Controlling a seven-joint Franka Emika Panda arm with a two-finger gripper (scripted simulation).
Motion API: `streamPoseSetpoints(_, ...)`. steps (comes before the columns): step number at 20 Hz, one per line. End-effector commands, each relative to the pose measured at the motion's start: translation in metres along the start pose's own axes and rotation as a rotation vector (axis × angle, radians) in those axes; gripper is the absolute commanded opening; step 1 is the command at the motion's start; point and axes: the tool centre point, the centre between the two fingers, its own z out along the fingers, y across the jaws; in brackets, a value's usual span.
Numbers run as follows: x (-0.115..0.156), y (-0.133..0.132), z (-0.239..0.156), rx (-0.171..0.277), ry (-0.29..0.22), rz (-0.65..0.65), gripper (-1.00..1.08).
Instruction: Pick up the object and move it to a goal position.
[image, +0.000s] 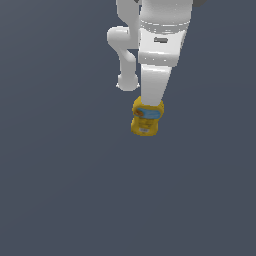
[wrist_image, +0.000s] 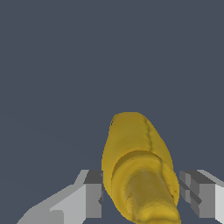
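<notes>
Your main risk here is a slip or a twist. The bottle (image: 146, 119) sits between the fingers, but in the wrist view the left finger (wrist_image: 92, 192) meets its side while a thin dark gap shows between the bottle (wrist_image: 140, 170) and the right finger (wrist_image: 197, 192). If only one pad bears on it, it can pivot or drop once you move toward the goal. Its rounded, bulging body gives the flat pads little to hold, which adds to that risk.

No goal marker shows in either view, so you cannot check your heading from these pictures.

The gripper (wrist_image: 144, 197) straddles the bottle near its narrower end, and the body runs away from the camera, between and beyond the fingers. You cannot tell whether the fingers have actually clamped it: they stand close on both sides, one touching, the other seemingly just apart.

In the exterior view the bottle hangs directly below the white arm (image: 157, 60), its top hidden by the hand, label facing out. Whether it rests on the grey floor (image: 60, 190) or hangs above it, you cannot tell; no shadow or contact line shows.
</notes>
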Motion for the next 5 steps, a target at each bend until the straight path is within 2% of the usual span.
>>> streamPoseSetpoints(1,0.0014,-0.0013,-0.0096,-0.007,0.002,0.001,-1.0)
streamPoseSetpoints(5,0.0018,-0.0002,-0.0095,-0.007,0.002,0.001,-1.0)
